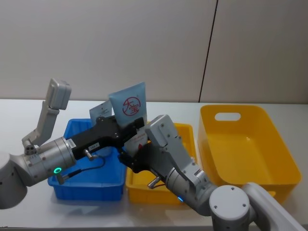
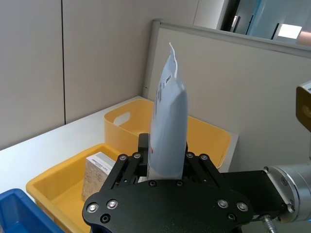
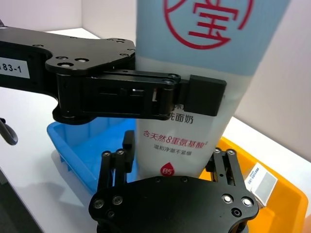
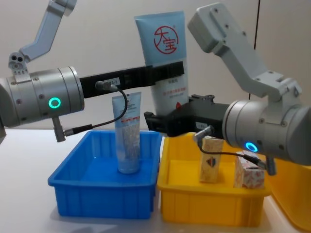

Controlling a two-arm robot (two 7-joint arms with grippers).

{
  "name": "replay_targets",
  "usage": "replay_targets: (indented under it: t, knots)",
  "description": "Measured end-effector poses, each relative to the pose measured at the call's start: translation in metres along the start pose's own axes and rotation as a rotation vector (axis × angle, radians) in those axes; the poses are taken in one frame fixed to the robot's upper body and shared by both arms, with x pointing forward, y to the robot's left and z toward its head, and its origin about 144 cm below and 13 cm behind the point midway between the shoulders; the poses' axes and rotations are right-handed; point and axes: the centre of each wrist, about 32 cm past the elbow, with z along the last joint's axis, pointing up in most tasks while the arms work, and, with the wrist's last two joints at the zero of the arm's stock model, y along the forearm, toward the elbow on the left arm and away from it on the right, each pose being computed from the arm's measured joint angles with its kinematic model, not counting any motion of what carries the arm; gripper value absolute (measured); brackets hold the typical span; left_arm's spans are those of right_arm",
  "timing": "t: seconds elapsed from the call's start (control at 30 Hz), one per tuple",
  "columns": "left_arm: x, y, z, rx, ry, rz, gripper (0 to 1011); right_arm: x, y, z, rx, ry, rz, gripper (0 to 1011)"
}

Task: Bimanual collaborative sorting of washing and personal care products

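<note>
A pale-blue and white tube (image 4: 165, 53) with a red round mark stands upright in the air above the seam between the blue and small yellow trays. My left gripper (image 4: 167, 70) reaches in from the left and is shut on the tube's middle (image 2: 167, 121). My right gripper (image 3: 172, 155) sits under it, open, one finger close on each side of the tube's lower end (image 3: 175, 145). A second tube (image 4: 129, 141) stands in the blue tray (image 4: 102, 199). Two small cream boxes (image 4: 211, 160) (image 4: 250, 174) stand in the small yellow tray (image 4: 209, 211).
A large yellow bin (image 1: 269, 139) with a handle slot stands at the right of the white table. The blue tray (image 1: 72, 185) and small yellow tray (image 1: 149, 192) sit side by side near the front edge. A grey partition wall runs behind the table.
</note>
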Motion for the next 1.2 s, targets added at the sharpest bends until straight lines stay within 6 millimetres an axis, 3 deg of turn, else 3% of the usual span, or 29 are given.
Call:
replay_targets:
  t: [0.17, 0.43, 0.97, 1.2]
  knots:
    - [-0.0001, -0.0001, 0.0000, 0.000, 0.000, 0.000, 294, -0.0021, 0.0032, 0.0001, 0.002, -0.004, 0.000, 642]
    - [-0.0002, -0.0004, -0.0001, 0.000, 0.000, 0.000, 331, -0.0036, 0.0056, 0.0003, 0.004, -0.008, 0.000, 593]
    - [-0.0004, -0.0008, -0.0002, -0.001, 0.001, -0.002, 849, -0.0017, 0.0047, -0.0015, 0.002, -0.014, -0.018, 572]
    - [-0.0003, -0.0006, -0.0001, -0.001, 0.001, -0.001, 994, 0.0040, -0.0001, -0.0043, -0.005, -0.018, -0.065, 564]
